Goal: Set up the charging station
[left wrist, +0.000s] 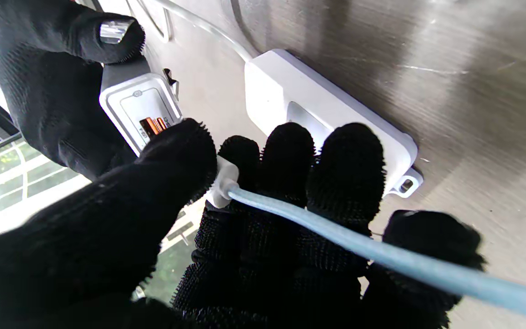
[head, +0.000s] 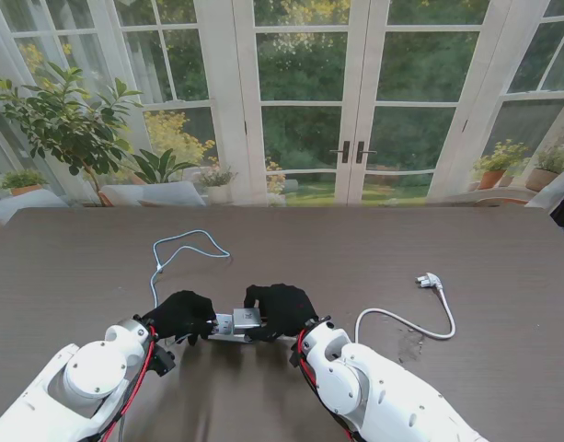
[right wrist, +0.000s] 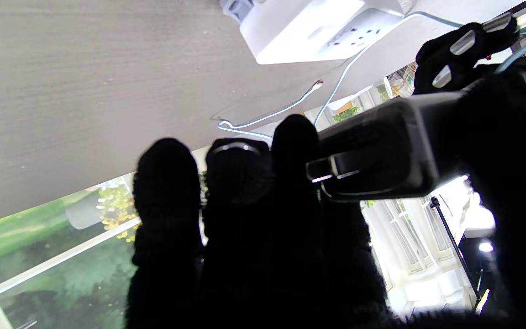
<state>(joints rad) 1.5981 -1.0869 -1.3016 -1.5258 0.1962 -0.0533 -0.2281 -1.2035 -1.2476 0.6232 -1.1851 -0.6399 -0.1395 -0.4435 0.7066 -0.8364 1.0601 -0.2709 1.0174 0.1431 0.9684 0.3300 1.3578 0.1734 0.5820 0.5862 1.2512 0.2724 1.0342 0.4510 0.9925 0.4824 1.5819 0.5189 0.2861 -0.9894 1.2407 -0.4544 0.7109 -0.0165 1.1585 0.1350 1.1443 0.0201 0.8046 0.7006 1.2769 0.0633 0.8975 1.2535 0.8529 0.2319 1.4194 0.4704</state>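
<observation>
The right hand (head: 282,308) grips the small, rigid charger (left wrist: 139,109) just above the power strip (left wrist: 327,119). The left hand (head: 182,315) pinches the limp blue cable (left wrist: 381,258) by its stiff plug (left wrist: 222,183), the best hold.

Two fat white arms, red wires at wrists. Left hand (head: 180,315), right hand (head: 282,308): black bumpy gloves, shiny fingertip bits.

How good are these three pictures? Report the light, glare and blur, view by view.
Stand view: even daylight from the windows, sharp, both hands small. Left wrist view: a bright sheen on the table, the power strip clear, the blue cable soft close to the lens. Right wrist view: backlit, so the right hand and charger are near-silhouettes; the windows blow out.
</observation>
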